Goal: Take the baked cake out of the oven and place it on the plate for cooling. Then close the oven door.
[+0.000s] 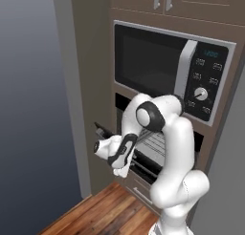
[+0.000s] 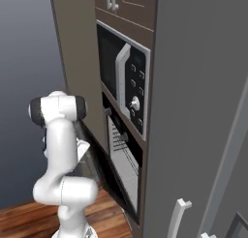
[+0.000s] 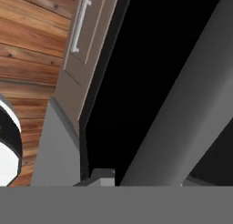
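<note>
The black oven (image 1: 154,145) sits under the microwave, and its wire racks (image 2: 122,152) show through the opening. Its door (image 2: 99,171) hangs partly lowered, tilted out toward me. My gripper (image 1: 100,131) is at the door's left end, at the level of its top edge. In the hand view the black door glass (image 3: 150,59) is very close, and the thick grey bar handle (image 3: 182,118) runs diagonally between my fingertips (image 3: 102,175). Whether the jaws press on the bar I cannot tell. The cake and the plate are out of view.
A black-and-silver microwave (image 1: 158,67) is built in above the oven. Below the oven is a brown drawer with a silver handle (image 3: 78,27). Wooden floor (image 1: 110,210) lies under the arm. A tall grey panel (image 2: 203,111) stands to the right, and a grey wall (image 1: 33,110) to the left.
</note>
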Tool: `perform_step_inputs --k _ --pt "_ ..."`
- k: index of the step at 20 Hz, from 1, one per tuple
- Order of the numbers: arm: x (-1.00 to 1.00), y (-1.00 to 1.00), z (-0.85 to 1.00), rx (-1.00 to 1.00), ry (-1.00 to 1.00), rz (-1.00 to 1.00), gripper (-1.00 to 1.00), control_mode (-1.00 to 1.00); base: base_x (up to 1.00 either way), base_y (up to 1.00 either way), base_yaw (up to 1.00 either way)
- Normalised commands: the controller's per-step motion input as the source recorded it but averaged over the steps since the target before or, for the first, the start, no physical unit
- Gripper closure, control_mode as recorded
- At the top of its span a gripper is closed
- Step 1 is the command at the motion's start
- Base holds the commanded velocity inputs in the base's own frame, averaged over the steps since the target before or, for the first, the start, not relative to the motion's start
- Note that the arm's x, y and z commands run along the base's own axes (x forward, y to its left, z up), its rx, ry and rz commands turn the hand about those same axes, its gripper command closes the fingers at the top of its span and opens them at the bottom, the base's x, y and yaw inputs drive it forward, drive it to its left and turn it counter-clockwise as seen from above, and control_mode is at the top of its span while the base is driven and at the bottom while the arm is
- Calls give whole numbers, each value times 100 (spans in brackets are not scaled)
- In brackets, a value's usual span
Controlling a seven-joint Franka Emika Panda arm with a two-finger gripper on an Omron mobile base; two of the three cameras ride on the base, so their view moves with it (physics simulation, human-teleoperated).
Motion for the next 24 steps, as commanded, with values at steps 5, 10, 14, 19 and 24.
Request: perform_step_inputs --k 5,10,14,19,24 --pt "-80 37 -100 0 4 0 100 -100 0 0 0" --pt "-68 30 -100 0 0 0 100 -100 0 0 0" --pt "-53 27 -100 0 0 0 100 -100 0 0 0" --pt "-62 18 -68 0 -4 0 -100 -100 0 0 0" --pt "-99 5 39 13 -21 0 -100 -100 0 0 0"
